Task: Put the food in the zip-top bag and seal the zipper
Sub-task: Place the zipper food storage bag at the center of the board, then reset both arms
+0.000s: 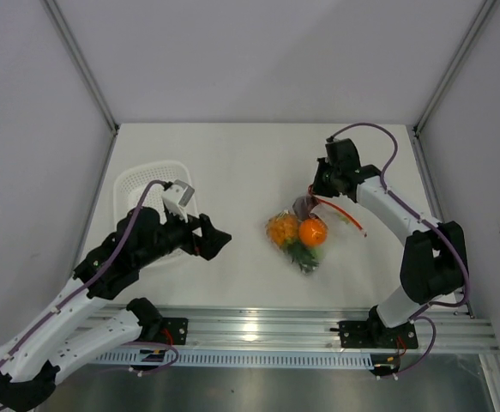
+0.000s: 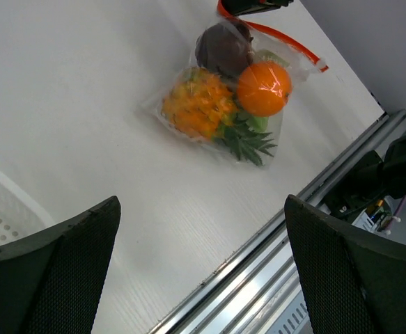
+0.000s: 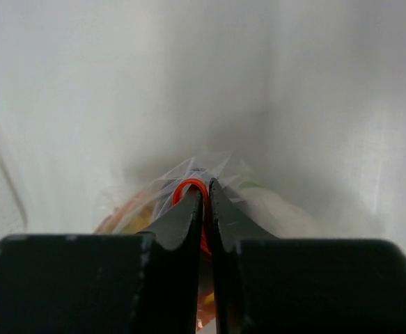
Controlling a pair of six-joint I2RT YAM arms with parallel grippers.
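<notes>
— Is the food in yet?

— Looks so. The bag (image 1: 299, 239) lies mid-table, and through the plastic I make out the pineapple (image 2: 199, 104), the orange (image 2: 263, 88) and the dark piece (image 2: 222, 49). Something pale green sits behind the orange, but I can't name it. I see no food outside the bag.

— And the zipper?

— The right claw (image 1: 316, 194) is pinched shut on the zipper (image 3: 189, 186) at the bag's far end. From there the red strip trails off to the right, loose on the table (image 1: 232, 163). Whether any of it is pressed closed, I can't tell.

— The left one?

— The left claw (image 1: 217, 242) hangs wide open, holding nothing, between the basket (image 1: 147, 184) and the bag, well apart from the bag.

— So what's left?

— Filling seems done, I'd say. Sealing is the job in hand: the strip needs pressing shut along its whole length, and only one spot is gripped.
</notes>
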